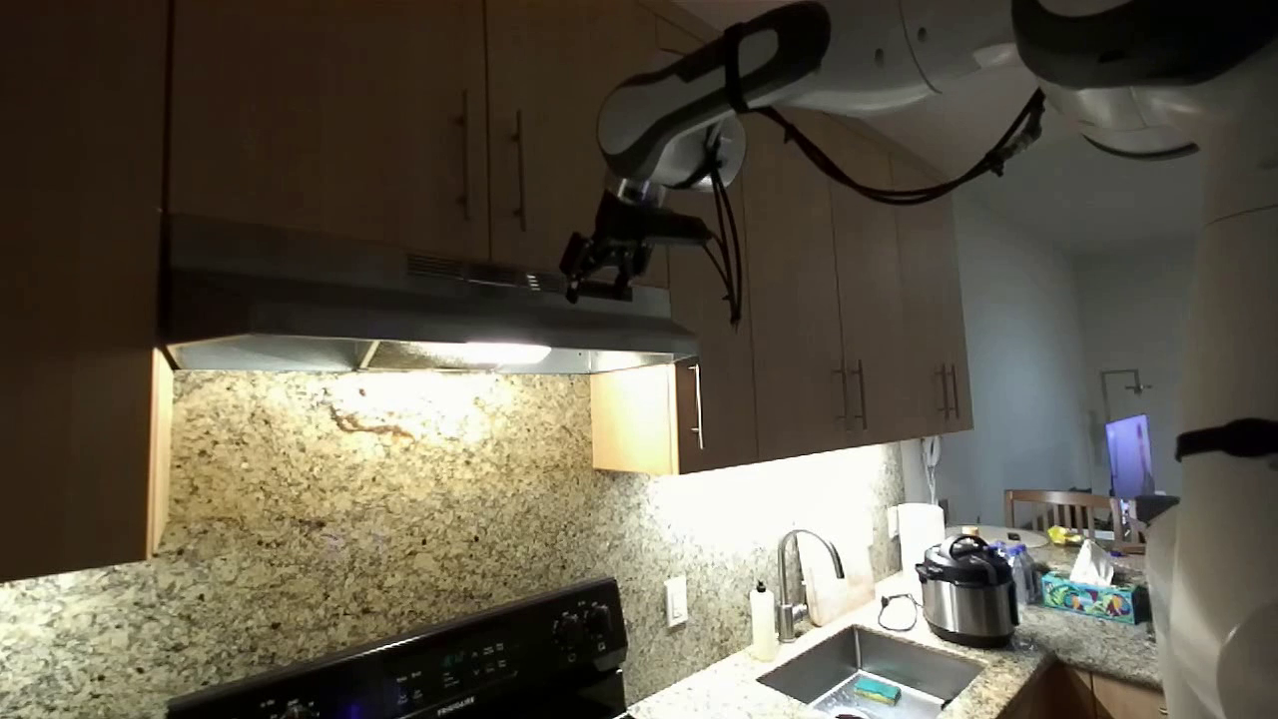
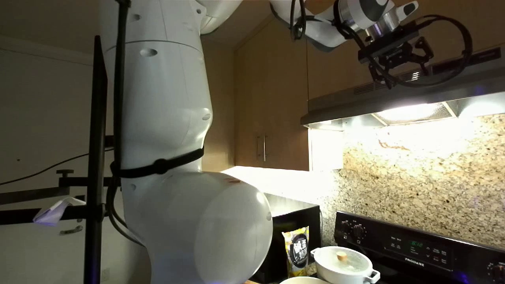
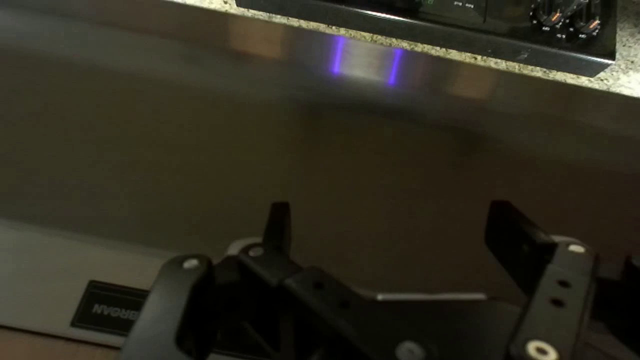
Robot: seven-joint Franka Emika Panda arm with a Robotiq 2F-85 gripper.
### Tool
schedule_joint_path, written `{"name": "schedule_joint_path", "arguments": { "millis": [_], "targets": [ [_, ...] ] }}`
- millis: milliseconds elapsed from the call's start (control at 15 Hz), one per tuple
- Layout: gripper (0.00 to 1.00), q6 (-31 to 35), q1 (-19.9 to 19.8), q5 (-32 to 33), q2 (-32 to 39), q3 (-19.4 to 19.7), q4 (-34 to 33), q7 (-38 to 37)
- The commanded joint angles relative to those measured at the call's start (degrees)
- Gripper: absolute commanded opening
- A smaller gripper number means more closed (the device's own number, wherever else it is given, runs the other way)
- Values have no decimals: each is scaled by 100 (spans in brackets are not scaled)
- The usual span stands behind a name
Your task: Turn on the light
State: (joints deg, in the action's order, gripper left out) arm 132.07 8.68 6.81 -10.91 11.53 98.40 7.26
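The hand (image 3: 390, 204), spread wide, hangs near the range hood (image 1: 399, 308), whose underside light (image 2: 412, 112) already glows; its switch, not discernible, is probably small and stiff, better pushed than gripped.

In the wrist view, the jaws partly hide the BROAN label (image 3: 107, 308) on the range hood (image 3: 240, 165).
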Motion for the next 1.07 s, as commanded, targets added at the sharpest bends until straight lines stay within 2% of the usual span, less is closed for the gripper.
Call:
{"name": "schedule_joint_path", "arguments": {
  "millis": [0, 267, 733, 1000],
  "targets": [
    [100, -93, -463, -150, -529, -338, 543, 204],
    [100, -156, -621, -272, -988, -386, 1022, 254],
    [100, -639, -724, -656, -1651, -307, 2049, 178],
    [100, -969, -841, -602, -1874, -318, 2499, 136]
  ]
}}
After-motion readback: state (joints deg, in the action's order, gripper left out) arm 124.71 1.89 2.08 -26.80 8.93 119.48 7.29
